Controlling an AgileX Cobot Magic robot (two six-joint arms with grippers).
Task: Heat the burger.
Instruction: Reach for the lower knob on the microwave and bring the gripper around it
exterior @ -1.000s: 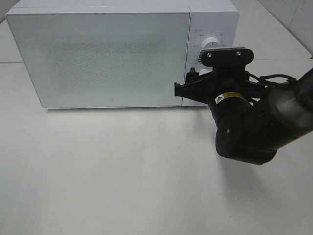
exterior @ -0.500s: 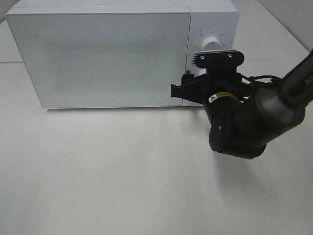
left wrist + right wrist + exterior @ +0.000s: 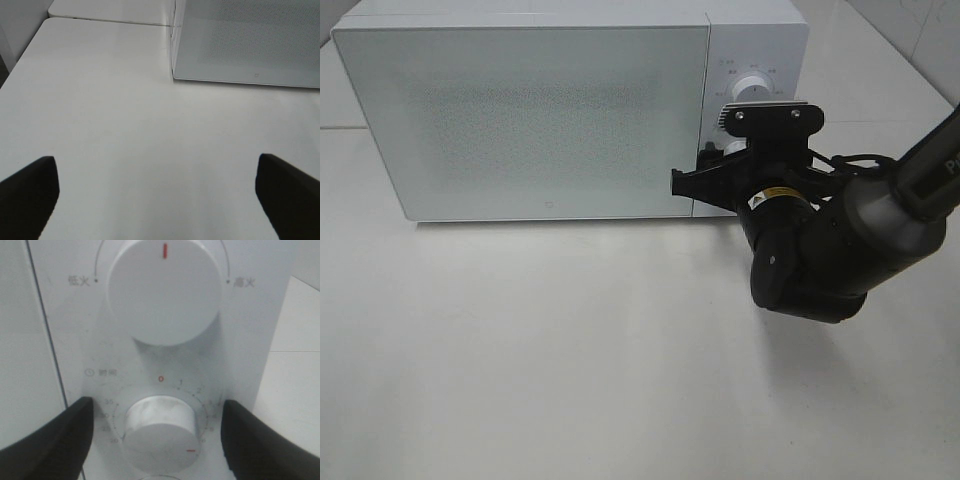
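Observation:
The burger is out of view in every frame. The white microwave (image 3: 550, 110) stands at the back with its frosted door shut. My right gripper (image 3: 720, 165) is at the control panel, open, its jaws either side of the lower timer knob (image 3: 159, 432) with a gap on both sides. The knob's red mark (image 3: 191, 450) points to the lower right of the dial. The upper power knob (image 3: 165, 290) has its red mark straight up. My left gripper (image 3: 157, 195) is open and empty above the bare table; its arm does not show in the exterior view.
The white table (image 3: 570, 350) spreads in front of the microwave. The microwave's near left corner (image 3: 175, 75) shows in the left wrist view. My right arm's bulky black wrist (image 3: 810, 260) hangs over the table's right side. A cable (image 3: 860, 160) trails behind it.
My right wrist has shifted a little to the left and closer to the control panel. The microwave door has stayed shut.

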